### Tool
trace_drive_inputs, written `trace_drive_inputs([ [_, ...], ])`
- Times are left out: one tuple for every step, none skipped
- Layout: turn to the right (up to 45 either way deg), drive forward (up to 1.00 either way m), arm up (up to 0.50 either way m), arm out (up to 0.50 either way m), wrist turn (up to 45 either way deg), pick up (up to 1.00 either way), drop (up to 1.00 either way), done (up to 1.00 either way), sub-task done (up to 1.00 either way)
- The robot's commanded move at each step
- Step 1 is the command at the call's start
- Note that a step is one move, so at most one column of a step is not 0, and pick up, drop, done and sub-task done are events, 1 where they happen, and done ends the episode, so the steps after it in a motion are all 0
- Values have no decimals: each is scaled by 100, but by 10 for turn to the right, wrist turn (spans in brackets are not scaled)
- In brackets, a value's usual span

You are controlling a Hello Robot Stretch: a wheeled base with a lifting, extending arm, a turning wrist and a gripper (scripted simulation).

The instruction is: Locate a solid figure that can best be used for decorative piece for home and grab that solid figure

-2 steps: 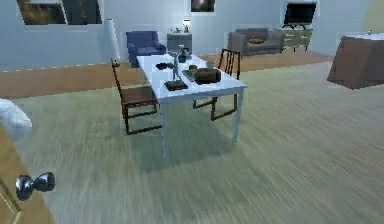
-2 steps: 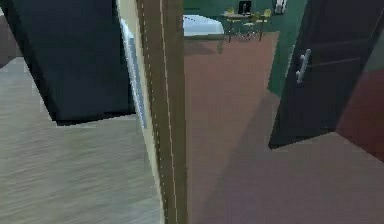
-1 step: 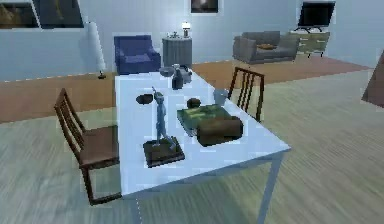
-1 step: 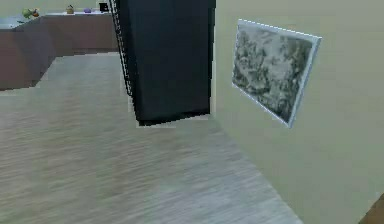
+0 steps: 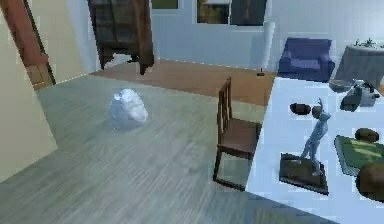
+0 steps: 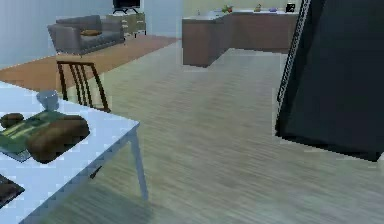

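On the white bench [image 5: 283, 130] at your forward view's right, past the chair [image 5: 236, 128], the grey statue [image 5: 314, 140] stands on its dark base, probably rigid, heavy and tippy, so take it around the torso; the hand's state you cannot tell.

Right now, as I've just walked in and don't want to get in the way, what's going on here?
A robot stands at a white table, after a decorative figure to grab. A grey statue on a dark base stands upright on that table, with nothing touching it. A wooden chair sits at the table's side, and a brown loaf-like lump and a cup rest near its corner.
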Motion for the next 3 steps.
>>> trace_drive_inputs([
  [-450,0,0,0,0,0,0,0,0],
  [0,0,50,0,0,0,0,0,0],
  [0,0,38,0,0,0,0,0,0],
])
